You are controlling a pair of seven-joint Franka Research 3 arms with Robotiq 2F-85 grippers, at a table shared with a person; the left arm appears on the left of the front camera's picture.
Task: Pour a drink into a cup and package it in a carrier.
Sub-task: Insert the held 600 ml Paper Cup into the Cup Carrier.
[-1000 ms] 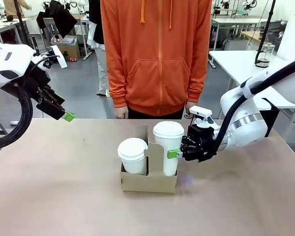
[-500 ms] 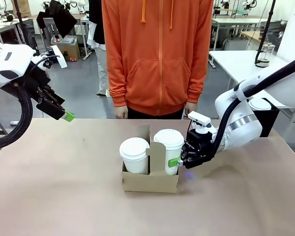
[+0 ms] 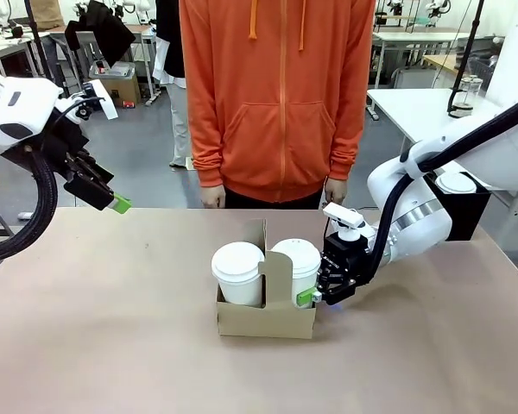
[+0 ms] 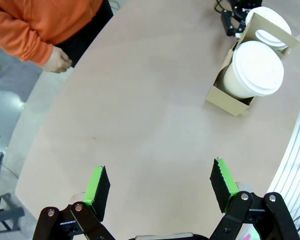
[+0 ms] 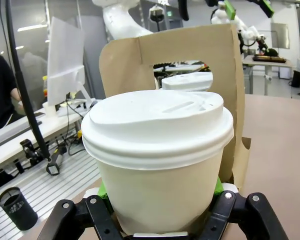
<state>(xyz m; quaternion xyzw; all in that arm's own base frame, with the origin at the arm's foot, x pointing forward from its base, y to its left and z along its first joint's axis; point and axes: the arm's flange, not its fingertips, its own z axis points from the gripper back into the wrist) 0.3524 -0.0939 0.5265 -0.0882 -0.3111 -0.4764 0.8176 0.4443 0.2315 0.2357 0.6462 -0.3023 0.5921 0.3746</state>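
- We see the carrier (image 3: 266, 317) standing on the table (image 3: 112, 328), in front of a person in an orange hooded top (image 3: 276, 95).
- The cup (image 3: 297, 269) sits in the carrier's right-hand slot, lid on; a second lidded white cup (image 3: 238, 272) fills the left-hand slot, with the upright handle panel between them.
- Our right gripper (image 3: 312, 297) is at the cup's right side, green pads against its wall in the right wrist view (image 5: 217, 186); the grasp looks on, though we cannot tell how firm it is.
- Our left gripper (image 3: 112, 202) hangs above the table's far left edge, well apart from the carrier, fingers (image 4: 99, 184) spread wide and bare.
- We can read no brand, label or writing on the cups or the carrier; the lids (image 5: 157, 120) are plain white.
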